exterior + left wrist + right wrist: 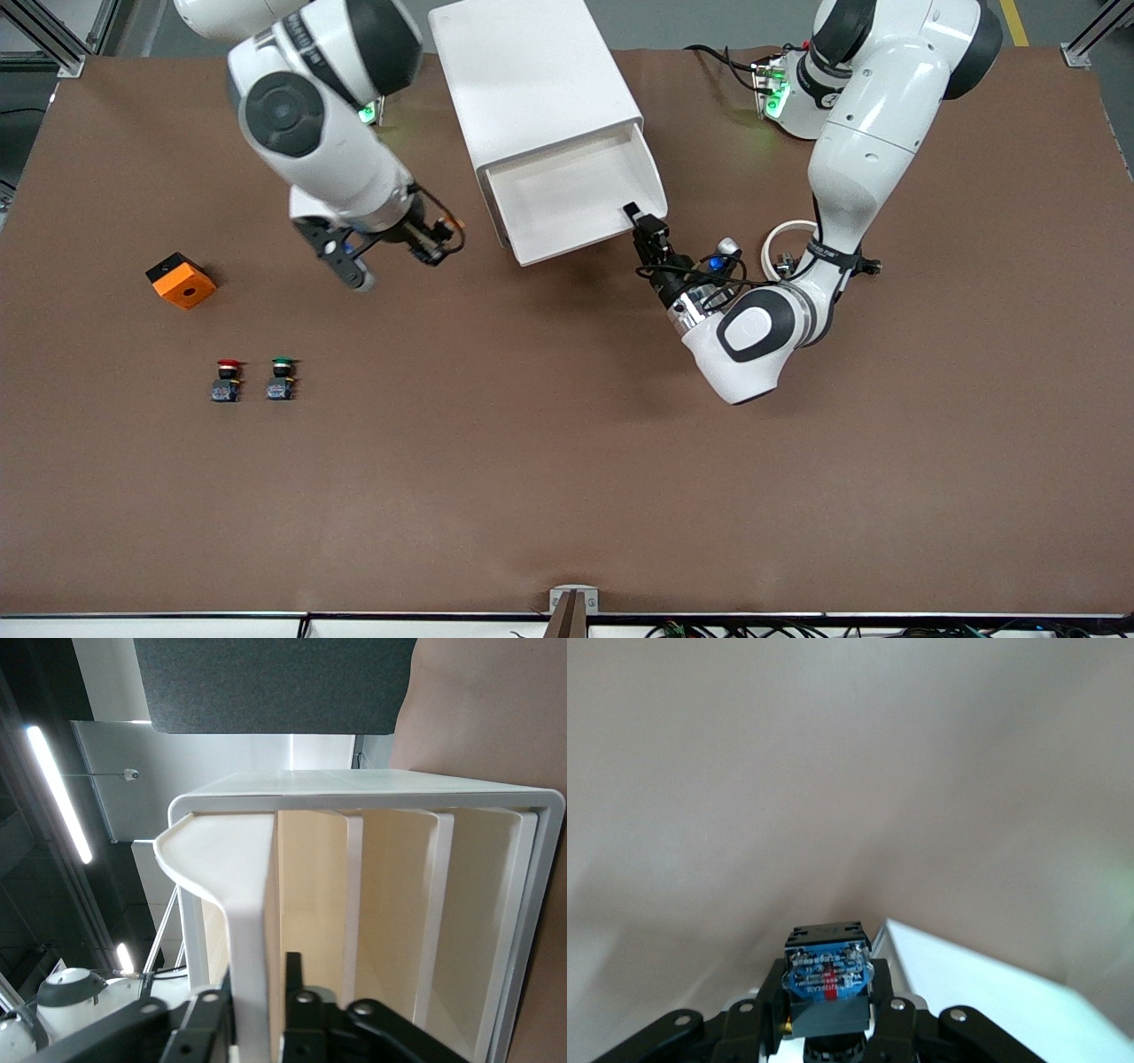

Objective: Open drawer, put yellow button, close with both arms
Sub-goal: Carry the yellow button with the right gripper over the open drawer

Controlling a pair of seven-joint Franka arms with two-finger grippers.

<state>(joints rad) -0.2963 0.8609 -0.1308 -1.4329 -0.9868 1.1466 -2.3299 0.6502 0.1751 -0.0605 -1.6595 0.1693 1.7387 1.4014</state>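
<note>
- Cabinet (532, 80): a tall white box standing near the table's edge by the robots' bases, about midway between the two arms.
- Drawer (567, 199): the uppermost tray, pulled out toward the front camera; its white floor is exposed. In the left wrist view the drawer (235, 895) front projects from the cabinet (532, 930), with three further cream fronts alongside it.
- Left gripper (645, 232): at the drawer's front corner toward the left arm's end of the table. In the left wrist view its fingers (297, 979) straddle the drawer front, one on each face, parted narrowly around that panel.
- Right gripper (432, 237): raised over the table (567, 461) just beside the cabinet, toward the right arm's end. In the right wrist view the right gripper (826, 1010) is clamped on the yellow button (827, 974), whose black and blue body shows between the fingers; the cap is hidden.
- Red-capped button (228, 379) and green-capped button (281, 378): lying side by side on the table toward the right arm's end, nearer the front camera than the orange cube (181, 280).
</note>
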